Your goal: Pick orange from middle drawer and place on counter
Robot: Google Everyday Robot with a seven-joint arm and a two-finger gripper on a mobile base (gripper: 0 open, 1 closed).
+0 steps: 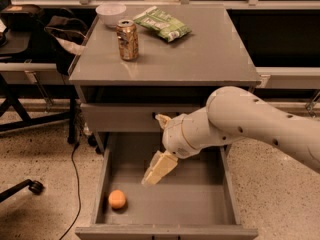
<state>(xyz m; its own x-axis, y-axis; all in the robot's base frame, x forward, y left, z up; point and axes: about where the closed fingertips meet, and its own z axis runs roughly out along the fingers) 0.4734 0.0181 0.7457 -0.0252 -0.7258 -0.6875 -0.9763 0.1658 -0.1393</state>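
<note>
The orange [117,199] lies on the floor of the open middle drawer [102,176], in its front left corner. My gripper [151,177] hangs inside the drawer, pointing down and to the left, about a hand's width to the right of the orange and above it, not touching it. The white arm reaches in from the right across the drawer's right half. The counter [210,54] is the grey top of the cabinet above.
On the counter stand a drink can [128,39], a white bowl [111,13] and a green snack bag [163,23]. A closed drawer front [120,118] sits just above the open drawer. A chair base [30,186] and a black cable [75,184] lie on the floor at left.
</note>
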